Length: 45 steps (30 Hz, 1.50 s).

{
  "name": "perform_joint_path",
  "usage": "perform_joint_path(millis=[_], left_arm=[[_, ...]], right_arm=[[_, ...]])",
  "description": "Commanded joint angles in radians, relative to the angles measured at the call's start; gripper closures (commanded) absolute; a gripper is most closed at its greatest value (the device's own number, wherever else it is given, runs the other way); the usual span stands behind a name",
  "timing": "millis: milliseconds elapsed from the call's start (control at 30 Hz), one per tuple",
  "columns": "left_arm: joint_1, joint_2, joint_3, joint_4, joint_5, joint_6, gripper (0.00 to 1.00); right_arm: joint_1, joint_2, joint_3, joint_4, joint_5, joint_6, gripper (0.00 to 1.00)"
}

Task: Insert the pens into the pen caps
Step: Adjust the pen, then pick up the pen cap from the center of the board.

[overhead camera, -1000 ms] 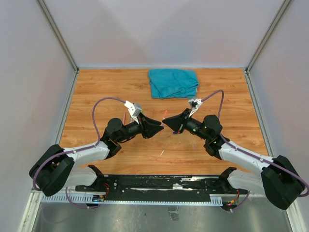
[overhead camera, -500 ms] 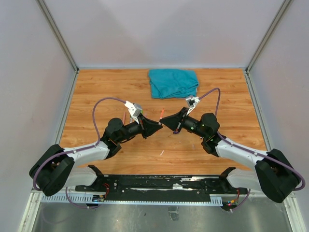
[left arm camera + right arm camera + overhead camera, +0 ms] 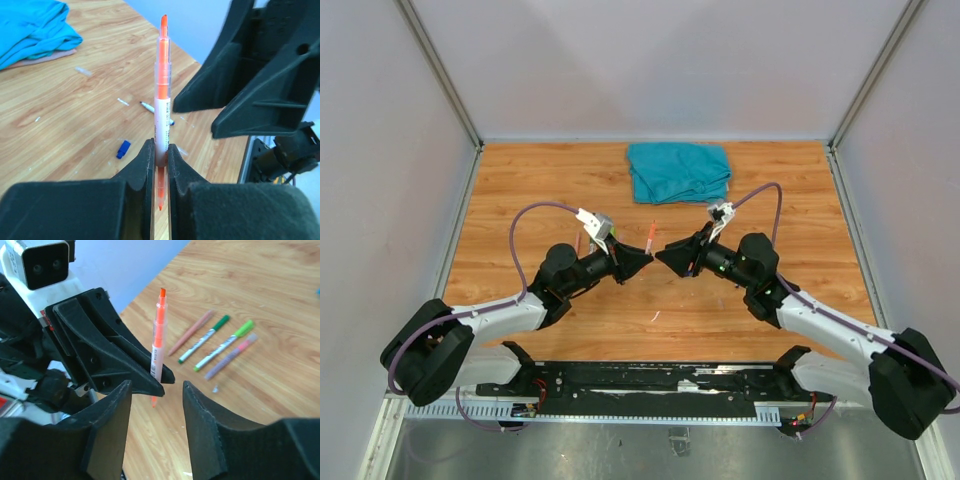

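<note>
from above, the left end effector (image 3: 638,262) is clamping an orange pen (image 3: 651,238) near the middle of the wooden surface (image 3: 520,190), and the pen is sticking up between the two arms. the right end effector (image 3: 665,257) is facing it, just beside the pen; its opening is not readable from here. a teal cloth (image 3: 678,170) is lying at the far edge.

on the left wrist camera, the fingers (image 3: 141,170) are pinching the orange pen's pale lower barrel, narrow and tight, with the bare tip pointing up. a blue cap (image 3: 123,149) and a dark-tipped pen (image 3: 148,106) are lying on the boards beyond, apart from each other.

on the right wrist camera, the right end effector's fingers (image 3: 107,430) are standing wide and holding nothing, with the orange pen upright just beyond the gap. four pens (image 3: 204,339) are lying side by side on the surface farther out.
</note>
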Motion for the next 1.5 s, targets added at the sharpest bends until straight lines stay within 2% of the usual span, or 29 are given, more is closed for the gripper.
perform_joint_path(millis=[0,333,500,633,900,1100,1233,1367,1467], left_arm=[[0.004,-0.009,0.032,-0.070,-0.099,0.014,0.99],[0.004,-0.023,0.042,-0.129,-0.147,0.069,0.99],[0.004,-0.023,0.041,-0.163,-0.219,0.074,1.00],[0.004,0.007,0.068,-0.189,-0.223,0.068,0.99],[0.004,0.021,0.043,-0.144,-0.204,0.073,0.99],[0.004,0.025,0.044,-0.155,-0.221,0.076,0.99],[0.004,0.028,0.045,-0.152,-0.217,0.077,1.00],[0.004,0.027,0.046,-0.151,-0.210,0.081,0.99],[0.004,0.026,0.044,-0.153,-0.211,0.081,0.99]], right_arm=[[0.013,-0.097,0.055,-0.280,0.184,-0.154,0.53],[0.013,-0.289,0.097,-0.789,0.520,-0.290,0.48],[0.014,-0.298,0.149,-0.970,0.575,-0.276,0.46],[0.012,-0.262,0.190,-1.079,0.595,-0.214,0.44],[0.014,-0.136,0.231,-1.203,0.562,-0.092,0.43],[0.013,-0.004,0.262,-1.273,0.591,-0.096,0.45],[-0.007,0.080,0.301,-1.336,0.584,-0.157,0.54],[-0.058,0.142,0.304,-1.335,0.481,-0.188,0.62],[-0.064,0.182,0.307,-1.333,0.465,-0.190,0.63]])
